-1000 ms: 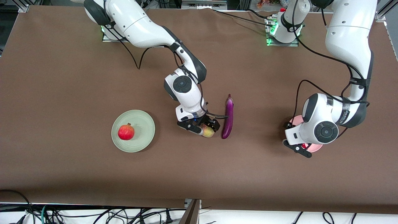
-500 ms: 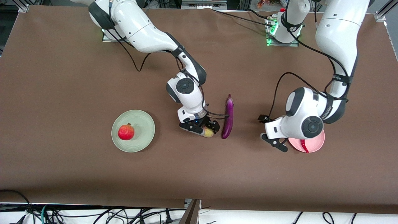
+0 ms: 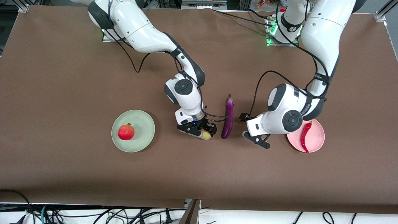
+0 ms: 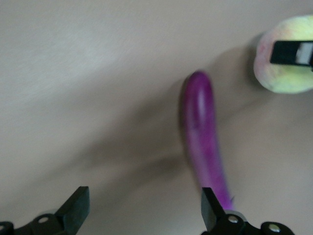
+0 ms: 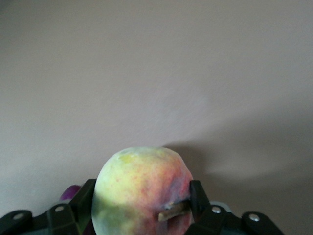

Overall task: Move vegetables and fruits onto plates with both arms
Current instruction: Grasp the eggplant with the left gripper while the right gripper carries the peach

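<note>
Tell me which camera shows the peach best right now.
The right wrist view: the peach fills the right gripper, fingers on both sides. The front view shows only a sliver under that gripper; the left wrist view catches it at the edge.

No legible text; left arm (image 3: 314,102) band lettering perhaps unreadable.

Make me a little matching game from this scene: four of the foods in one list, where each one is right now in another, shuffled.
Things:
1. pomegranate
2. chili pepper
3. eggplant
4. peach

Places:
A. lying on the bare table between the two grippers
B. on the green plate
C. between the fingers of the right gripper
D. on the pink plate

Pairs: 1-B, 2-D, 3-A, 4-C

The left gripper is open beside the eggplant.
</note>
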